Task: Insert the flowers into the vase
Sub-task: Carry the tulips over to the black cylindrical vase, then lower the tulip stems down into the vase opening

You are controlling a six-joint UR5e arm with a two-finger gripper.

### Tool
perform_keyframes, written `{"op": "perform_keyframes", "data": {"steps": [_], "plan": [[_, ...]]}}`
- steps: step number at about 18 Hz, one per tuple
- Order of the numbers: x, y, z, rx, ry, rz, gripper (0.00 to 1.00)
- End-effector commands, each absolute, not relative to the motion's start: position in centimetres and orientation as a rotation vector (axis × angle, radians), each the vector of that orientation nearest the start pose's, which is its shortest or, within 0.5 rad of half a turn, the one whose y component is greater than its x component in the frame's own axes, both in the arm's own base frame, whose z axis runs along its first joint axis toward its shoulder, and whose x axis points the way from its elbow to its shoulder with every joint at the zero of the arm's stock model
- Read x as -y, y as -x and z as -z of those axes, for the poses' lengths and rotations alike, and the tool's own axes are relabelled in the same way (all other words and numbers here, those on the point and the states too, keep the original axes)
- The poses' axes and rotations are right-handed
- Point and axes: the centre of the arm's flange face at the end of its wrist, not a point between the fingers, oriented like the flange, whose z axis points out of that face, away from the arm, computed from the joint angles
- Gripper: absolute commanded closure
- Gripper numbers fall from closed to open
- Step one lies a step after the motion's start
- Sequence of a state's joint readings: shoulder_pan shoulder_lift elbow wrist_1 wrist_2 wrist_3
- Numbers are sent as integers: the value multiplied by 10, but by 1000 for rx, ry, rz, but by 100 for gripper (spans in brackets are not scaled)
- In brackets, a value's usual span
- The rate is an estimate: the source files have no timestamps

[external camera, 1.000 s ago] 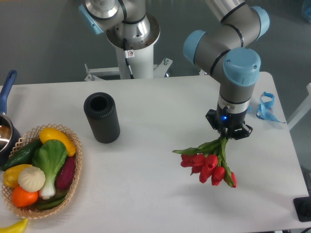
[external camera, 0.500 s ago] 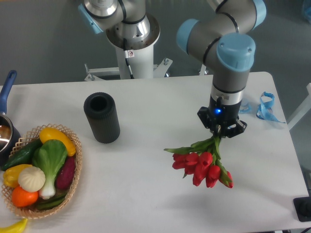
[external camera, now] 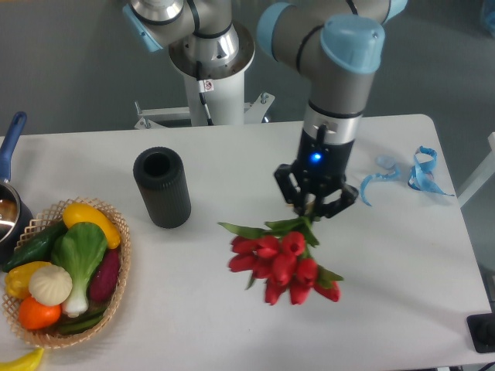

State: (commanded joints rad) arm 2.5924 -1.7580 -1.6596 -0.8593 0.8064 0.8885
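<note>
The flowers [external camera: 282, 261], a bunch of red tulip buds with green stems and leaves, hang from my gripper [external camera: 312, 207], which is shut on their stems, buds pointing toward the table's front. The bunch is held above the table's middle. The vase [external camera: 162, 187], a matte black ribbed cylinder, stands upright to the left of the gripper, its round mouth open and empty.
A wicker basket [external camera: 117, 267] of vegetables sits at the front left. A blue-handled pot [external camera: 9, 193] is at the left edge. A blue ribbon [external camera: 410, 174] lies at the right. My own arm's base [external camera: 209, 69] stands behind the table.
My gripper has moved left and up with the flowers, closing the distance to the vase. The vase has not moved.
</note>
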Motion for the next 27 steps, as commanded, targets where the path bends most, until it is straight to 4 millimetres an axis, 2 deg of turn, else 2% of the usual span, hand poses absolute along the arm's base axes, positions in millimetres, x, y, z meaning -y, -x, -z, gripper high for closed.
{"op": "perform_keyframes", "data": {"steps": [2, 3, 9, 12, 16, 20, 23, 27], "plan": [[-479, 373, -446, -71, 2169, 241, 100], [-479, 365, -450, -85, 2137, 262, 100], [-458, 312, -486, -156, 1975, 348, 100], [-447, 292, -491, -180, 1926, 364, 100], [-433, 265, -480, -205, 1894, 373, 97], [-421, 247, -463, -237, 1890, 366, 96], [-419, 241, -457, -236, 1884, 383, 96], [-418, 234, -438, -261, 1884, 392, 93]]}}
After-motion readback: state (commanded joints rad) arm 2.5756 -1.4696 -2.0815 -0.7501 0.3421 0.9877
